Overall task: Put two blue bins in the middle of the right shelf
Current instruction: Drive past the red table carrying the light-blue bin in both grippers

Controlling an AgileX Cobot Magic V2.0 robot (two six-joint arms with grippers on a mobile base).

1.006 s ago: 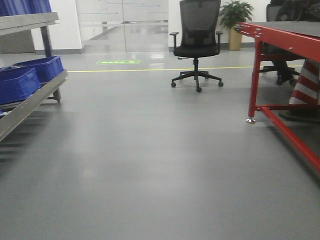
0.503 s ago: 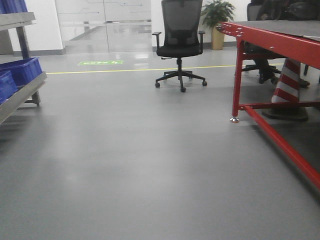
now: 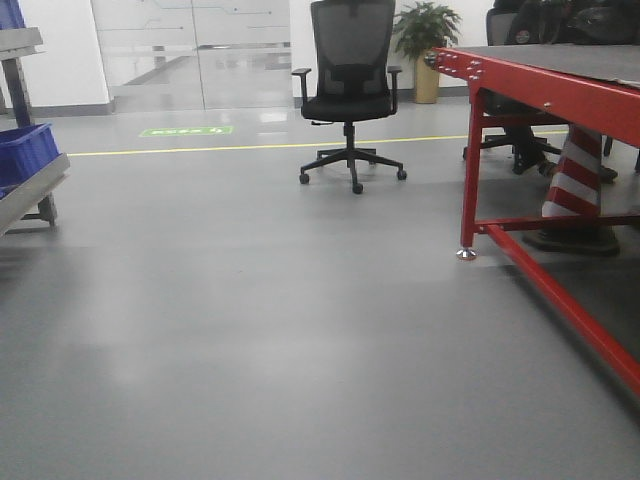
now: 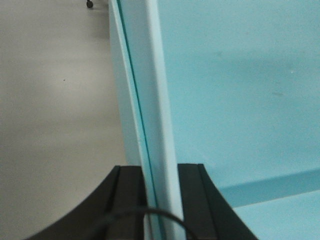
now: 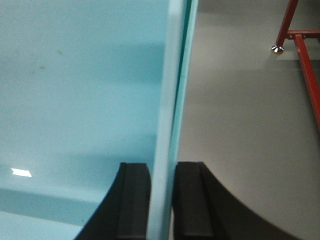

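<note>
Above grey floor [image 4: 50, 100], L gripper [image 4: 160, 172] + R gripper [image 5: 161, 167] each tight on pale-blue bin rim [image 4: 152, 90]

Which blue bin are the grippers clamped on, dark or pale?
The pale sky-blue bin: the left gripper and right gripper each pinch its wall. The dark royal-blue bin sits apart on the rack at far left.

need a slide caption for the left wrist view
Left gripper pinching the upright wall of a pale blue bin, black fingers on either face, grey floor alongside.
</note>
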